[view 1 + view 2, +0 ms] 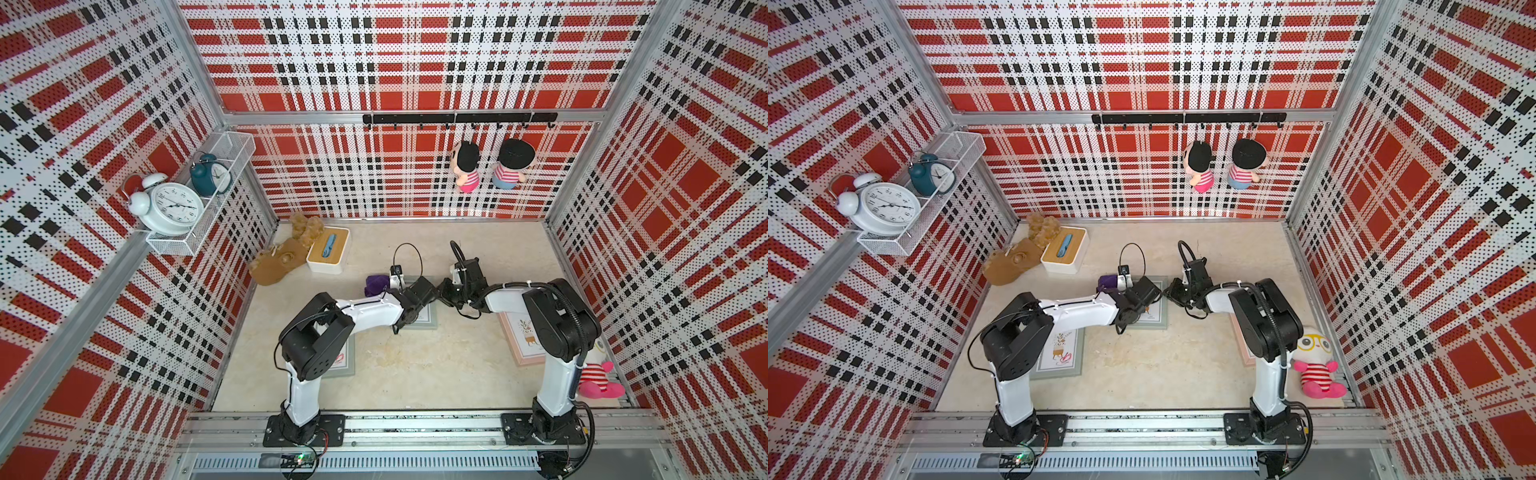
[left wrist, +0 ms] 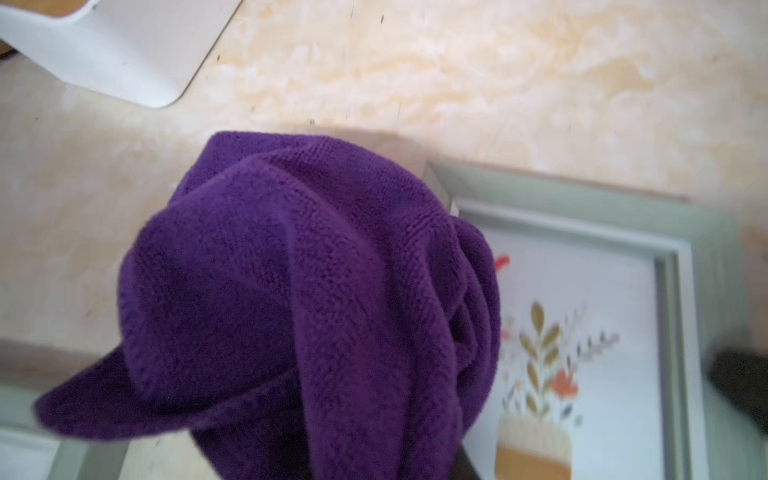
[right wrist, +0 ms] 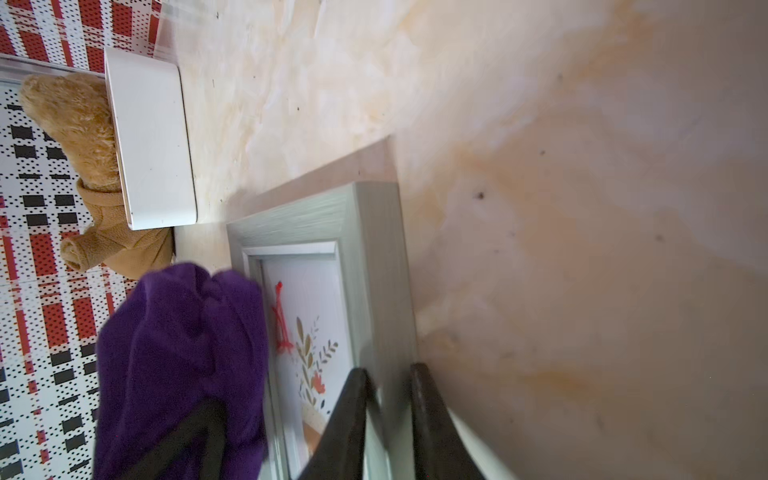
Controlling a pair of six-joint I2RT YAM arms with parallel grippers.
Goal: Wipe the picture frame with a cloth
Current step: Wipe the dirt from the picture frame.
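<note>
The cloth [image 1: 375, 284] is a bunched deep purple rag, and my left gripper [image 1: 388, 286] is shut on it, its fingers buried in the folds. The cloth [image 2: 311, 291] hangs over the far left corner of the picture frame [image 2: 685, 332], a grey-green frame around a plant print, lying flat mid-table [image 1: 420, 321]. My right gripper [image 3: 390, 399] is part open around the frame's right-hand rim [image 3: 374, 249], one black finger on each side. In both top views the two wrists meet over this frame [image 1: 1152, 316], hiding most of it.
A second green frame [image 1: 345, 359] lies under the left arm and a pink frame [image 1: 519, 336] under the right arm. A white box with a wooden lid [image 1: 328, 251] and a brown plush [image 1: 282, 262] sit back left. A pink plush [image 1: 598, 374] sits front right.
</note>
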